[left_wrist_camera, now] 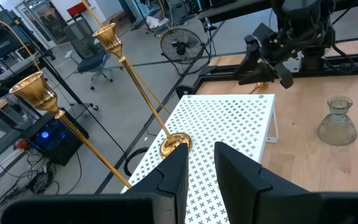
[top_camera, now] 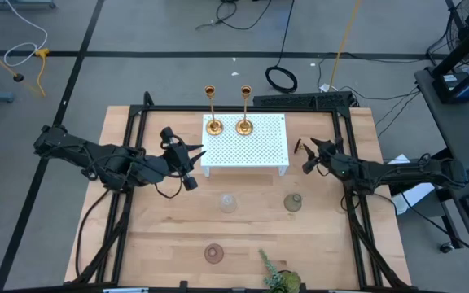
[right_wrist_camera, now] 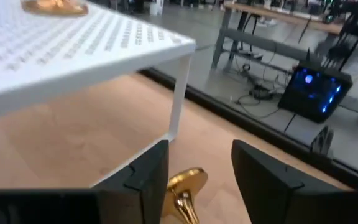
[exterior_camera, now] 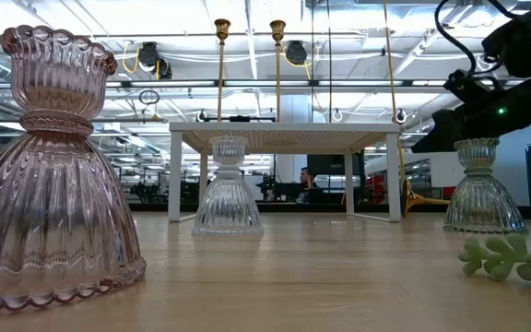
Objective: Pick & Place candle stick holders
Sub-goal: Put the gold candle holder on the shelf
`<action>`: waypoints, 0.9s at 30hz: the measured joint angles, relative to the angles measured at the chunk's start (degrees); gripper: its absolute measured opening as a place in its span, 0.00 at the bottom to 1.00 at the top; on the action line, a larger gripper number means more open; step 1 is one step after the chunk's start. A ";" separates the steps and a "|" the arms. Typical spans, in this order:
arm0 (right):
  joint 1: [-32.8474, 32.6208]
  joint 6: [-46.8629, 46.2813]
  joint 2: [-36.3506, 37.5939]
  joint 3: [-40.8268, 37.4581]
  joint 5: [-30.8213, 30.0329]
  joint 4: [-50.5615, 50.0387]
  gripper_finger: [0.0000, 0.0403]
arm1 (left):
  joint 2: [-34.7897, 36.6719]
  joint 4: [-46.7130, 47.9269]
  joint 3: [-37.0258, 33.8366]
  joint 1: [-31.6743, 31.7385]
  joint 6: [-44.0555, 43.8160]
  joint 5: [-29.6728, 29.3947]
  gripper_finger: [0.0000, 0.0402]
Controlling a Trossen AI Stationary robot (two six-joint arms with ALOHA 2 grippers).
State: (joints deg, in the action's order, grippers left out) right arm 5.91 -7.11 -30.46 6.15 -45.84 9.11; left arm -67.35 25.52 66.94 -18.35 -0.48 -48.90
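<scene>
at right of centre in the overhead frame, the right hand [right_wrist_camera: 194, 180] hangs released around a fallen gold candlestick [right_wrist_camera: 185, 186] on the counter [top_camera: 169, 236] beside the white stand [top_camera: 255, 146]; closing off-centre could roll it away.

Right gripper [top_camera: 305, 151] hangs low with fingers parted; left gripper [top_camera: 195, 154] hovers, fingers slightly apart.

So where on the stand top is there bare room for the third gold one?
Two gold candlesticks crowd the far-left part of the white stand. Its right half and near edge are bare. The third candlestick sits between the right tool fingers, beside the stand's leg.
</scene>
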 joint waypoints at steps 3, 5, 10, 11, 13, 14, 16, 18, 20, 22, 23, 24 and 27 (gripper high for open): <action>0.03 -1.18 -0.01 2.48 3.53 -7.61 0.41 | 0.00 0.00 0.00 0.00 0.01 0.00 0.21; 0.09 -4.18 0.00 4.88 6.45 -14.93 0.40 | 0.00 0.00 0.00 0.00 0.01 0.00 0.21; 0.09 -12.70 -0.84 11.96 12.86 -36.25 0.39 | 0.00 0.00 0.00 0.00 0.01 0.00 0.21; 0.09 -14.04 -1.27 12.77 12.92 -39.61 0.39 | 0.00 0.00 0.00 0.00 0.01 0.00 0.21; 0.11 -15.36 -2.04 12.95 13.17 -40.24 0.39 | 0.00 0.00 0.00 0.00 0.01 0.00 0.21; 0.11 -15.31 -2.53 12.97 13.65 -39.94 0.39 | 0.00 0.00 0.00 -0.02 0.11 0.00 0.21; 0.17 -15.40 -3.94 12.96 14.36 -39.26 0.39 | 0.00 -0.05 0.00 0.02 0.21 -0.02 0.21; 1.08 -15.87 -5.66 12.98 14.09 -39.00 0.39 | -0.02 -0.07 0.00 0.07 0.14 -0.02 0.21; 2.73 -15.83 -7.76 12.98 14.42 -38.59 0.39 | 0.00 -0.07 0.00 0.09 0.16 -0.02 0.21; 4.39 -15.81 -10.03 12.98 14.53 -37.37 0.39 | 0.00 -0.07 0.00 0.09 0.19 -0.02 0.21; 5.25 -15.78 -11.20 12.98 14.53 -37.09 0.39 | 0.00 -0.09 0.00 0.09 0.18 -0.02 0.21; 6.11 -15.70 -12.44 12.98 14.55 -36.93 0.39 | 0.00 -0.09 0.00 0.09 0.20 -0.02 0.21; 8.63 -15.61 -15.73 12.96 15.14 -36.31 0.39 | 0.00 -0.09 0.00 0.09 0.21 -0.02 0.21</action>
State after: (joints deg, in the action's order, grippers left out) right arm 14.54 -22.73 -46.19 19.11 -30.69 -27.20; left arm -67.35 25.43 66.94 -18.26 -0.27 -48.93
